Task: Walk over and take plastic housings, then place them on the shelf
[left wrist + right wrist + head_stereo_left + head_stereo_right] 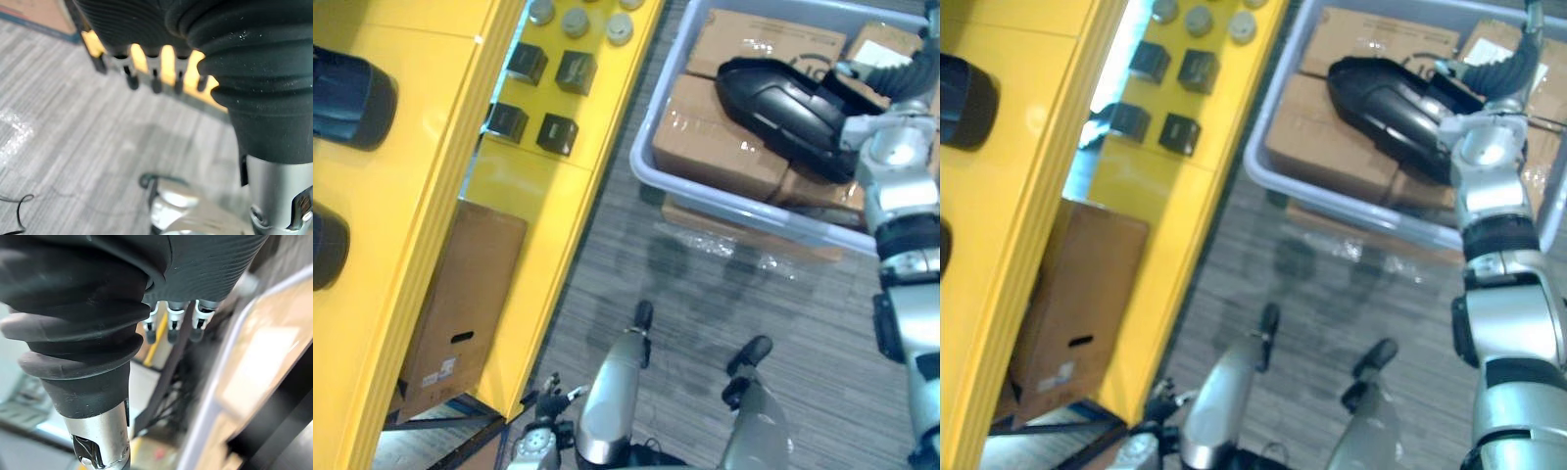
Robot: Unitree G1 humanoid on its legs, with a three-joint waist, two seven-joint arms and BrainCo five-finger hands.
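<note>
Plastic housing (773, 103) is being kept on boxes (715, 137) in grey bin (705, 186); right hand (174, 317) alongside, left hand (155, 78) well apart, both being held unclenched.

This looks like a stockroom or factory parts store. Yellow steel shelving (524, 186) along the left carries rows of small black parts (558, 132) and grey round caps (576, 22), with a cardboard carton (460, 294) stowed beneath. At the far right, a grey plastic tote (744, 199) holds taped cartons (715, 137) and a black plastic housing (783, 103). The floor is grey wood-look planks.
</note>
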